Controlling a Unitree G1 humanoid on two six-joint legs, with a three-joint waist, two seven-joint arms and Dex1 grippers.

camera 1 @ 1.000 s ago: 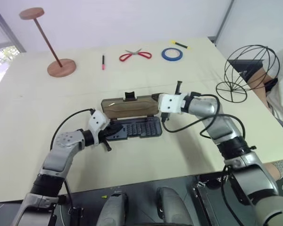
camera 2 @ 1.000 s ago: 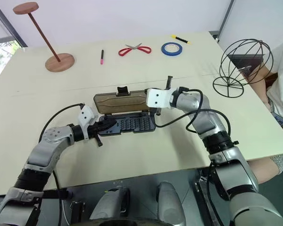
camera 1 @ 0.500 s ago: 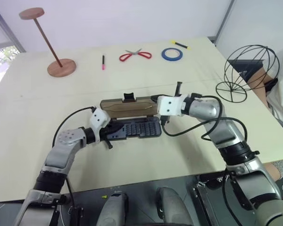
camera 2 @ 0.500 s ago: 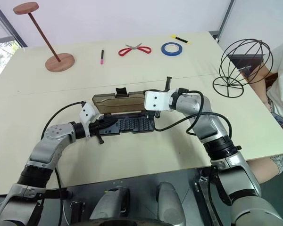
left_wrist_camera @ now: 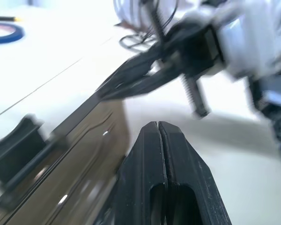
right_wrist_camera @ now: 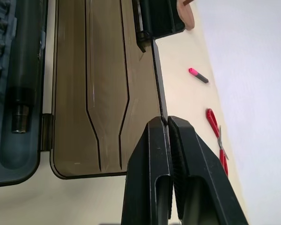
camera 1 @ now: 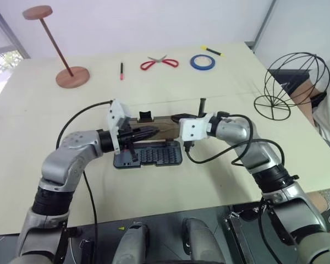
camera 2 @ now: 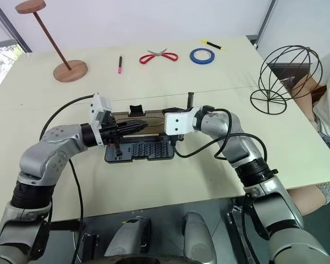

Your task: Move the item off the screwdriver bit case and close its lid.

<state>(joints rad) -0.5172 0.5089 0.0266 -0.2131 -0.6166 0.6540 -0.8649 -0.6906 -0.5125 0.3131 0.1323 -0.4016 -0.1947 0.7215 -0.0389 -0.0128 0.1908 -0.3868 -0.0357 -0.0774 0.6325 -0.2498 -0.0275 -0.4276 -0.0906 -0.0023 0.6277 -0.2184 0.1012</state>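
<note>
Inspector: Where is the item [camera 1: 293,85]?

Assessor: At two o'clock on the table [camera 1: 220,181], well apart from the screwdriver bit case [camera 1: 148,148], so that step reads as done.

Inspector: And the lid [right_wrist_camera: 105,89]?

Assessor: Raised on its hinge. The right gripper [right_wrist_camera: 167,123] pinches its free edge to swing it over. The left gripper [left_wrist_camera: 158,129], fingers pressed together, moves through the air in front of it, touching nothing.

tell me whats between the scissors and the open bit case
Bare table; nothing lies between the red scissors and the bit case in the left eye view.
</note>
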